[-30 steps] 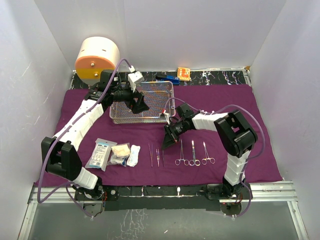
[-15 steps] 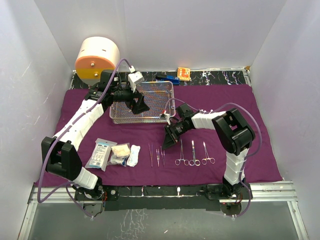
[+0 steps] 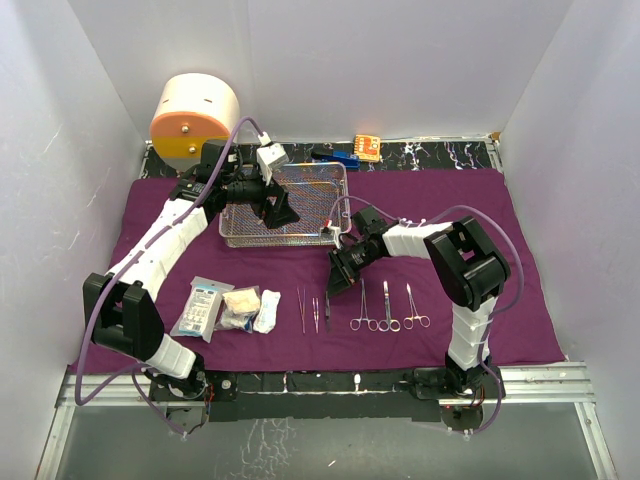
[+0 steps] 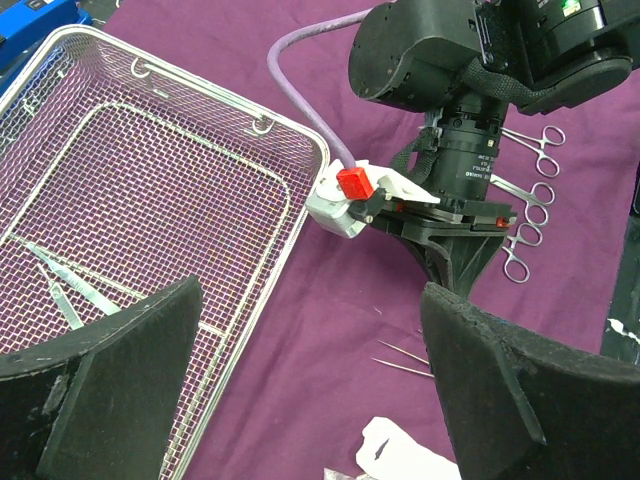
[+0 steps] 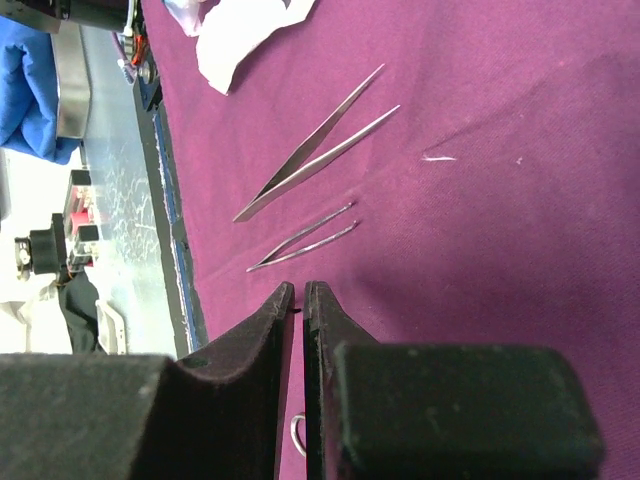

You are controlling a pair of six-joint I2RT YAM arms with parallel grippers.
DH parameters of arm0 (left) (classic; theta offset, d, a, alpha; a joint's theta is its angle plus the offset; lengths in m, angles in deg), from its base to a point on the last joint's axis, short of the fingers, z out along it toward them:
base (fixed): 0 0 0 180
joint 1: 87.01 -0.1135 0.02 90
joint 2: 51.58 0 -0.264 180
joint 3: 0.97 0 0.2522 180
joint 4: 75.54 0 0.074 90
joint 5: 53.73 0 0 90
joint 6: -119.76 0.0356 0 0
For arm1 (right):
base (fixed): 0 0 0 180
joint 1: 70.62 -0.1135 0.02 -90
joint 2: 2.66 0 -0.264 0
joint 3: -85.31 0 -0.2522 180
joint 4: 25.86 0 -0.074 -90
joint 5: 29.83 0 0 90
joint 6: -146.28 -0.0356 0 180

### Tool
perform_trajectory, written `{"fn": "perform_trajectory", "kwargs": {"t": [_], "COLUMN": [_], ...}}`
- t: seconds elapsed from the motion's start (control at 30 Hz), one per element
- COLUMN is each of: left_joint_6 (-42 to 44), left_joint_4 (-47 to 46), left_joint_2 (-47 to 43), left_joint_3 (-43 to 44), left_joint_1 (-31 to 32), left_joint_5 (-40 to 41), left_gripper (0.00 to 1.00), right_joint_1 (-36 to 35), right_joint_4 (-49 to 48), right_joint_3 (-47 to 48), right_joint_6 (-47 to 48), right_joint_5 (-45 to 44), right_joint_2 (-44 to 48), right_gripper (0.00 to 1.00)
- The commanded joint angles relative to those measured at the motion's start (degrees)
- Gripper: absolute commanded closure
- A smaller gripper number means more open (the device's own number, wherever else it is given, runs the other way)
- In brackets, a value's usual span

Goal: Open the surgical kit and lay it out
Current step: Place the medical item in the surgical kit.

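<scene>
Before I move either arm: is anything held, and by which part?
Left gripper: jaws wide over the mesh tray, nothing held. Right gripper: jaws nearly together; whether they pinch the thin instrument cannot be told.

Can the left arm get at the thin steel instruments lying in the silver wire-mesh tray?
Probably yes. The left gripper hangs open above the rectangular silver wire-mesh tray, the thin steel instruments lie uncovered on its floor, and the right gripper is clear, over the purple cloth.
</scene>
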Motion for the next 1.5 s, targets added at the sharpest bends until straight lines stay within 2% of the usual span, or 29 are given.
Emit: {"fn": "perform_trajectory", "kwargs": {"t": [0.0,0.3,0.53,0.73,0.87,1.0,1.07,1.27,1.47], "left_joint_6": [0.1,-0.2,-1.1,-1.7,-1.9,-1.9,-1.9,-1.6,-1.5], "left_joint_4": [-0.4,-0.6,-0.8,-1.2,-1.3,-1.0,-1.0,-0.9,-0.7], "left_joint_2": [-0.2,-0.1,0.7,1.3,1.9,2.4,2.5,3.6,4.2], "left_joint_3": [-0.4,-0.6,-0.5,-0.8,-0.9,-0.6,-0.5,-0.3,0.0], "left_joint_1": [-0.3,-0.4,-0.4,-0.4,-0.4,-0.4,-0.3,-0.4,-0.4], "left_joint_5": [-2.2,-2.3,-2.0,-0.4,0.1,0.3,0.6,1.3,1.0], "left_gripper": [0.10,0.09,0.08,0.08,0.08,0.08,0.08,0.07,0.07], "right_joint_1": [0.2,0.1,-0.4,-4.4,-4.5,-4.9,-5.1,-5.1,-5.0], "right_joint_4": [-2.4,-2.4,2.9,8.8,10.8,9.9,10.1,9.8,5.8], "right_joint_3": [1.6,1.7,3.3,7.3,7.9,5.3,4.5,4.1,1.7], "right_joint_6": [-2.3,-7.8,-14.3,-19.3,-22.3,-27.5,-28.7,-29.4,-29.8], "right_joint_5": [-1.5,-4.6,-11.4,-21.9,-25.8,-24.9,-24.6,-22.5,-16.1], "right_joint_2": [0.5,1.2,2.9,6.5,7.2,8.4,8.7,9.0,8.5], "right_gripper": [0.92,0.91,0.93,0.93,0.93,0.94,0.98,1.00,1.00]}}
